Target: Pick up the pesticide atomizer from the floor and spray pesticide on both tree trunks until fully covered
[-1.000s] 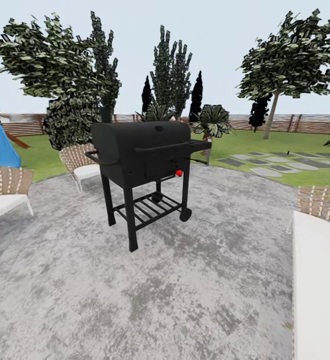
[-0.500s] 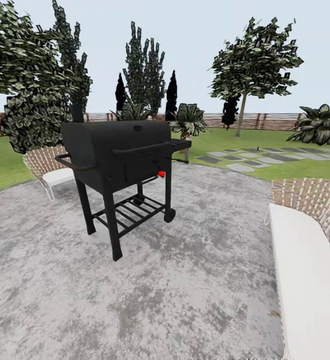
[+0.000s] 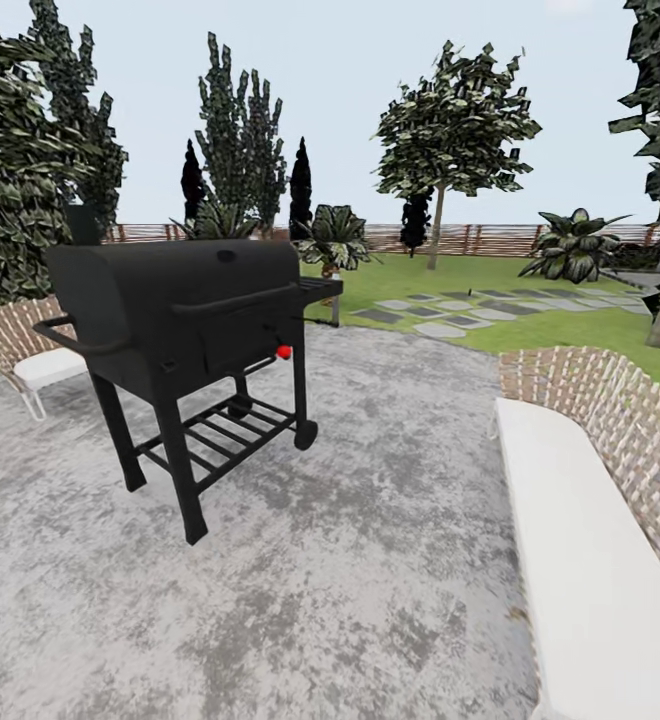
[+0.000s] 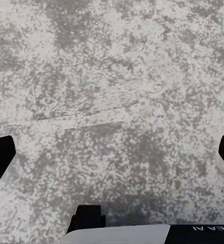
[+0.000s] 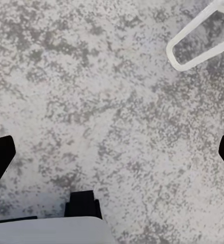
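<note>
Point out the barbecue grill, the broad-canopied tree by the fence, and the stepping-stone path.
barbecue grill (image 3: 175, 310), head view, on its black lid front.
tree (image 3: 454, 120), head view, on its green canopy.
stepping-stone path (image 3: 440, 328), head view, on a near grey slab.

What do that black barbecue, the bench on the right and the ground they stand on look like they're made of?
The barbecue grill looks like matte black painted metal: thin tube legs, a slatted lower rack. The bench seems to have a woven tan wicker back and a smooth white seat, possibly a cushion. The patio floor looks like mottled grey concrete or stone, unglossy.
</note>
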